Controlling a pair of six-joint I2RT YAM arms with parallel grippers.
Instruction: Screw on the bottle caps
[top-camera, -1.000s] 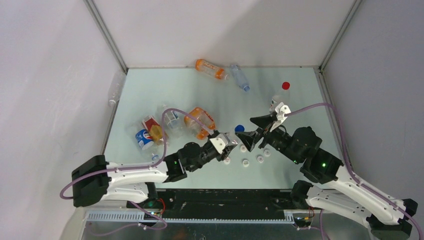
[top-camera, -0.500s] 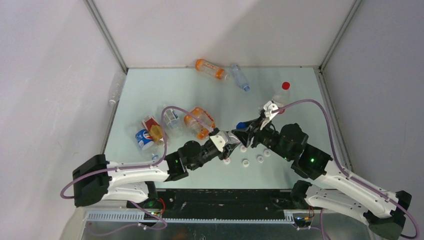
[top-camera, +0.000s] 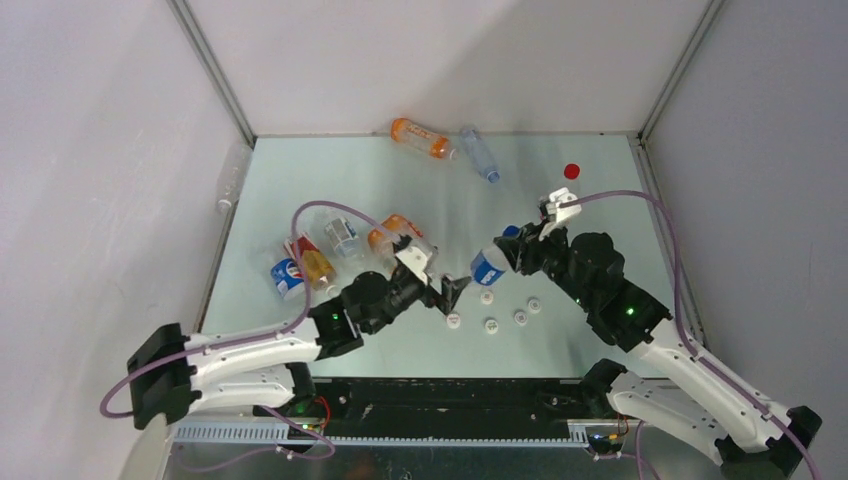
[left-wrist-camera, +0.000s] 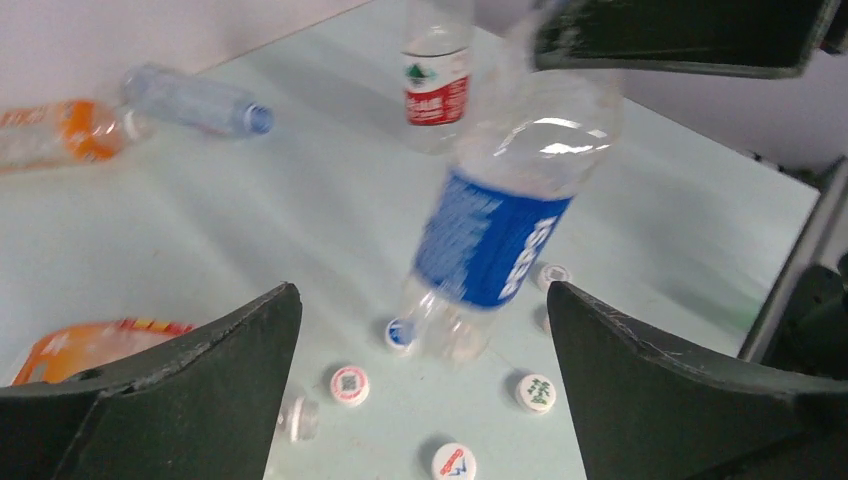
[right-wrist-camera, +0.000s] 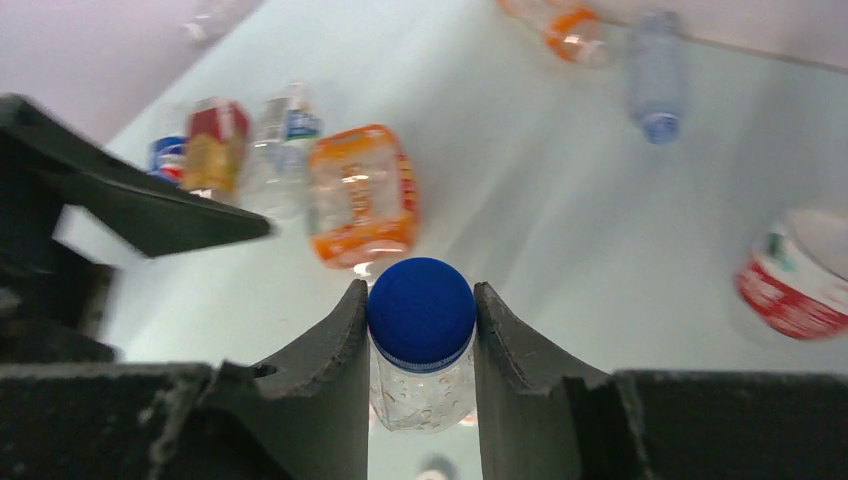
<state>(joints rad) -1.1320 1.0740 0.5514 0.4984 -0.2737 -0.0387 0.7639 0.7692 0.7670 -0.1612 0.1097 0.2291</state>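
We see the clear blue-labelled bottle (left-wrist-camera: 490, 240) tilted above the loose caps (left-wrist-camera: 348, 383) on the tabletop (left-wrist-camera: 200, 230), its blue cap (right-wrist-camera: 421, 308) clenched between the jaws of our right gripper (right-wrist-camera: 420, 295), whose arm reaches in from the right. Our left gripper (left-wrist-camera: 422, 292), shut around the bottle's body a moment ago, now stands released, jaws wide, drawn slightly back from it

Bright even light, soft shadows, blue-labelled bottle (left-wrist-camera: 490, 240) motion-blurred close up

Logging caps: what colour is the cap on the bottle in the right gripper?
Blue cap, best seen in the right wrist view.
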